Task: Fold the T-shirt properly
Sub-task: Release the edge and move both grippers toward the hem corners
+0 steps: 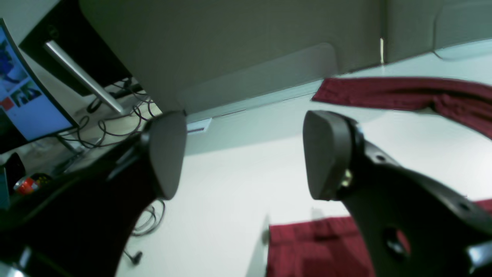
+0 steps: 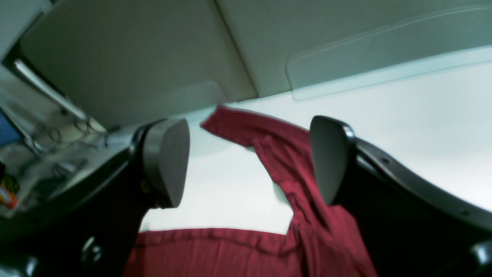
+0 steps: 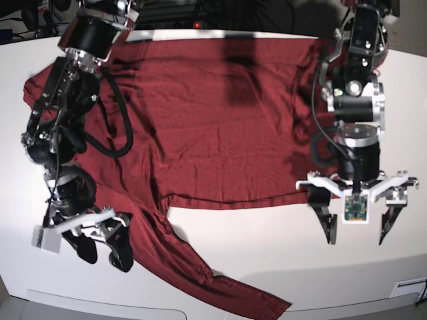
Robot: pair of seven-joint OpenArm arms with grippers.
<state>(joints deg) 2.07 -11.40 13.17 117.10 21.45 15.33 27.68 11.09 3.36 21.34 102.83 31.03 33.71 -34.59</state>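
Both claws hang spread wide, gripping nothing: the right claw (image 3: 103,250) over a sleeve, the left claw (image 3: 357,232) just past the hem. Between them the T-shirt (image 3: 213,113) lies flat on the white counter (image 3: 280,253), one sleeve trailing toward the near edge.

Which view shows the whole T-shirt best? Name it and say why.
The base view: the T-shirt lies spread flat on the table, body and one sleeve visible. The right wrist view shows only a sleeve and hem edge; the left wrist view shows only a sleeve strip and a corner.
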